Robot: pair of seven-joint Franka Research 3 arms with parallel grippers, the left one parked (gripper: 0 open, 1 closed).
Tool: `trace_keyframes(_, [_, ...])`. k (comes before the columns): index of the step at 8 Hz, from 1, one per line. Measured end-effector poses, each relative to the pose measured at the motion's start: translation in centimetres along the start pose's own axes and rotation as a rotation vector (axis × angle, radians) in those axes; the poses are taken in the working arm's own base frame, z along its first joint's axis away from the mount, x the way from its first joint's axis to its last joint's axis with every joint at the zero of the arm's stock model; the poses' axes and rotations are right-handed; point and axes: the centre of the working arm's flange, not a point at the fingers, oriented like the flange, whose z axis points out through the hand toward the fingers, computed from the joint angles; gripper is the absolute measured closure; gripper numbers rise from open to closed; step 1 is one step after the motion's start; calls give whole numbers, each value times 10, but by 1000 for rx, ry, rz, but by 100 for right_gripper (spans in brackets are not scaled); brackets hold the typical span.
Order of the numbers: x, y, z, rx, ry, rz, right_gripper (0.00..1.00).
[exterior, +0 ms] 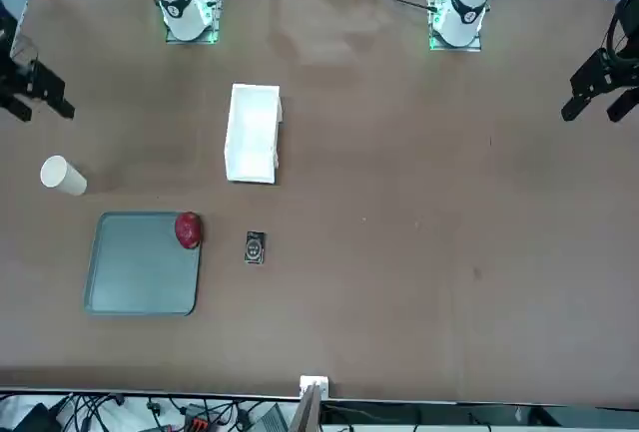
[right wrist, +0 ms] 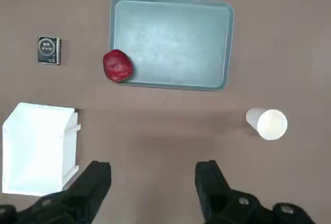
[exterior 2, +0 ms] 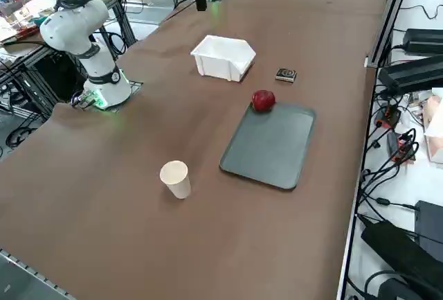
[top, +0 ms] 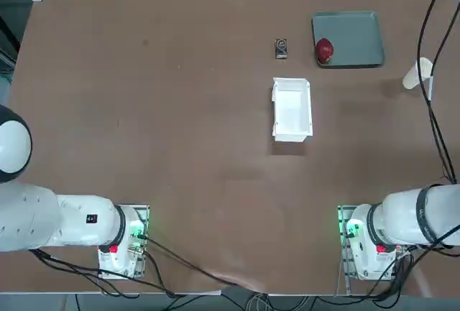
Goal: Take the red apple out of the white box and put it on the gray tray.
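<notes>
Black jaws of the right gripper (right wrist: 152, 182), nearest the wrist camera, stand wide apart and empty above the bare counter (top: 180, 146). Beyond them, the red apple (right wrist: 118, 65) rests on the gray tray (right wrist: 176, 43) at its rim; the white box (right wrist: 39, 146) holds nothing, so the task appears complete.

The broad brown table (top: 180, 146) has a matt, smooth top. The small rectangular white box (top: 292, 109) looks like thin, smooth plastic. The flat gray-green tray (right wrist: 176, 38) has a dull, faintly scuffed sheen. The round dark-red apple (right wrist: 118, 65) is softly glossy. The small white cup (exterior 2: 175, 178) looks like matt paper.
</notes>
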Motion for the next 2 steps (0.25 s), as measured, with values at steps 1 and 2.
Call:
trace_keyframes(1, [-9,-4,-4,0,4,16,0])
trace_keyframes(2, [-14,-8,-6,0,4,28,0])
